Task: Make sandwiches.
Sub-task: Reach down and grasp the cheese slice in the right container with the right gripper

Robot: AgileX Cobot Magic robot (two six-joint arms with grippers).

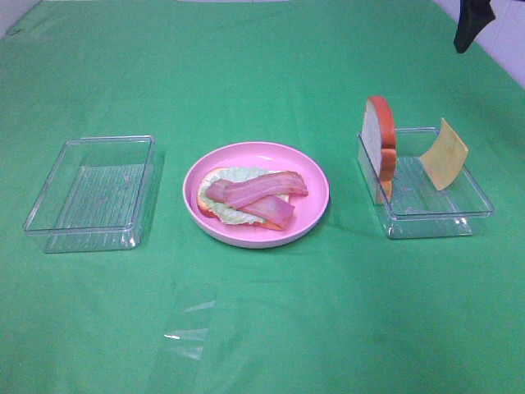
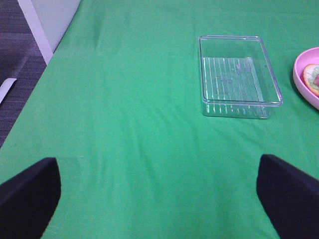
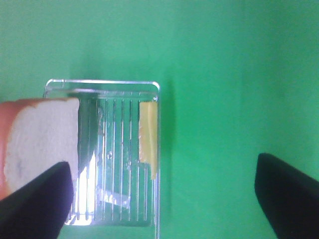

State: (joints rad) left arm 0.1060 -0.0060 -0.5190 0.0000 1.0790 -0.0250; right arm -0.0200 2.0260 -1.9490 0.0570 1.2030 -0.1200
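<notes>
On the pink plate (image 1: 316,176) in the middle lies a bread slice (image 1: 203,199) with a lettuce leaf (image 1: 239,175) and bacon strips (image 1: 258,190) on top. The right clear tray (image 1: 435,215) holds a second bread slice (image 1: 380,141) standing on edge and a yellow cheese square (image 1: 444,153) leaning on the tray's right wall. My right gripper (image 3: 162,199) hangs open above this tray (image 3: 102,83), with the bread (image 3: 42,137) by one finger and the cheese (image 3: 148,139) between the fingers, lower down. My left gripper (image 2: 159,199) is open over bare cloth, short of the empty tray (image 2: 239,74).
An empty clear tray (image 1: 90,197) stands left of the plate. Something clear glints on the cloth near the front (image 1: 189,328). A dark part (image 1: 473,20) hangs at the back right. The plate's rim (image 2: 299,74) shows in the left wrist view, at its right edge.
</notes>
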